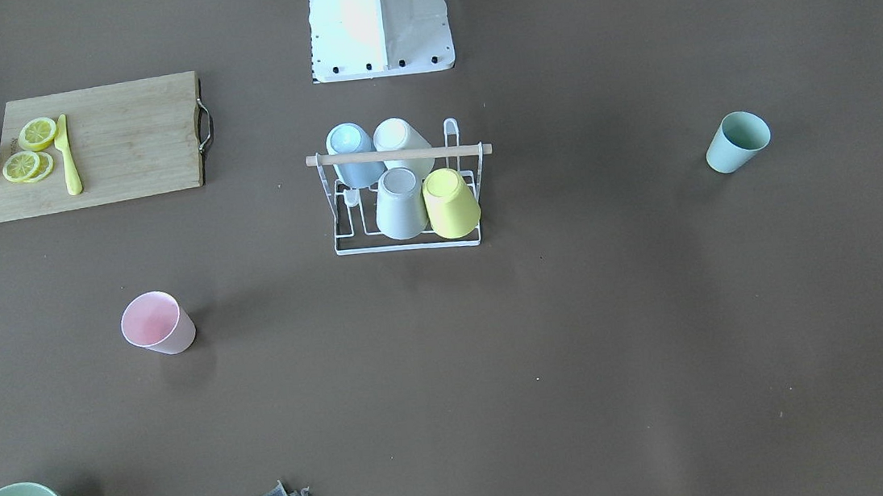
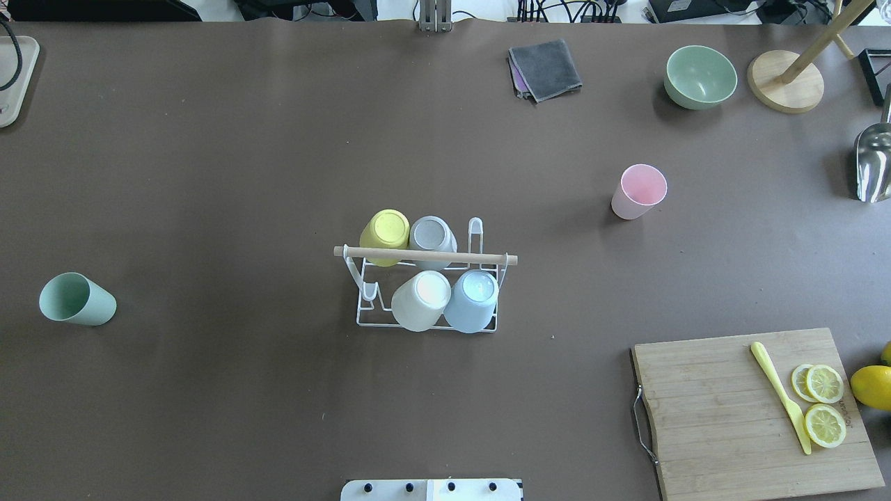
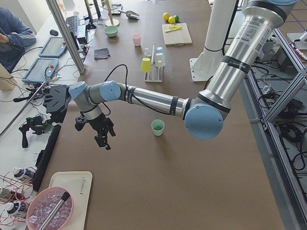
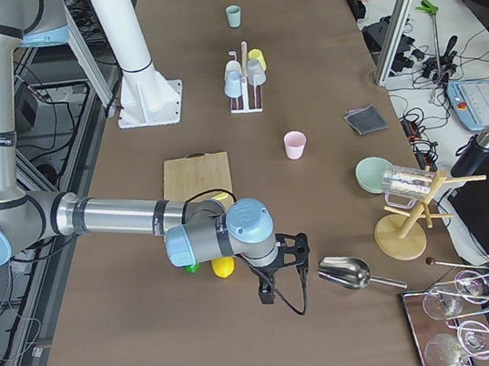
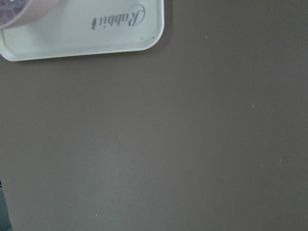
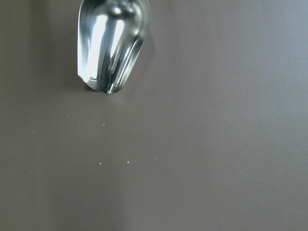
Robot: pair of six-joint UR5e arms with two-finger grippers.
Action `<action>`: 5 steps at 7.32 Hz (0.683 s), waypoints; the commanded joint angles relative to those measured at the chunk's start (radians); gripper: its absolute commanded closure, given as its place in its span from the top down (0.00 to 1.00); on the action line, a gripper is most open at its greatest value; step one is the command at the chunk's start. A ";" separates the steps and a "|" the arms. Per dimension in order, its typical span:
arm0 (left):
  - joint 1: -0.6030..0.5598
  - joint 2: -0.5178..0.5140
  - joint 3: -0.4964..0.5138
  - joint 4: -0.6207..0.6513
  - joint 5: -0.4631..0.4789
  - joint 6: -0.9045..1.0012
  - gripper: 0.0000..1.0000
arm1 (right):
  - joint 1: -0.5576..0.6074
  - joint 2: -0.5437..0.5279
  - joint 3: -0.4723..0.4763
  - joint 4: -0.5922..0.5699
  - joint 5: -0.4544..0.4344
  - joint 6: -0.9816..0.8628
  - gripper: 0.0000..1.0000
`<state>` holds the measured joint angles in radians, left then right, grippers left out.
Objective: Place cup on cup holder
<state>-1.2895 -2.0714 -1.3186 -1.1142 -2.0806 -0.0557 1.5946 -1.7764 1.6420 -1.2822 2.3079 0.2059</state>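
Four cups sit inverted on holder (image 2: 424,256), mid-worktop, slightly toward robot-side edge: yellow (image 2: 384,233), grey (image 2: 431,235), white (image 2: 420,300), blue (image 2: 473,299). Green cup (image 2: 75,299) upright, loose, near left end. Pink cup (image 2: 639,191) upright, loose, right half toward far edge. Left gripper (image 3: 103,138) above bare worktop near far left corner, by tray (image 3: 70,198); open, how wide: cannot tell; holding nothing. Right gripper (image 4: 276,281) near right end, beside scoop (image 4: 345,272); wide open, holding nothing.
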 commanded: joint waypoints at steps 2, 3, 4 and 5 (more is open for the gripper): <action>0.134 -0.041 0.029 0.095 0.025 0.031 0.98 | -0.037 0.011 0.068 -0.003 0.005 0.004 1.00; 0.142 -0.076 0.018 0.196 0.025 0.033 0.98 | -0.109 0.055 0.088 -0.008 -0.005 0.030 1.00; 0.156 -0.100 0.025 0.253 0.025 0.033 0.98 | -0.166 0.152 0.082 -0.072 -0.028 0.076 1.00; 0.171 -0.107 0.029 0.254 0.030 0.071 0.98 | -0.221 0.295 0.084 -0.207 -0.044 0.122 1.00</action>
<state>-1.1386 -2.1604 -1.2939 -0.8943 -2.0552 -0.0151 1.4469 -1.6325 1.7224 -1.3610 2.2851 0.2727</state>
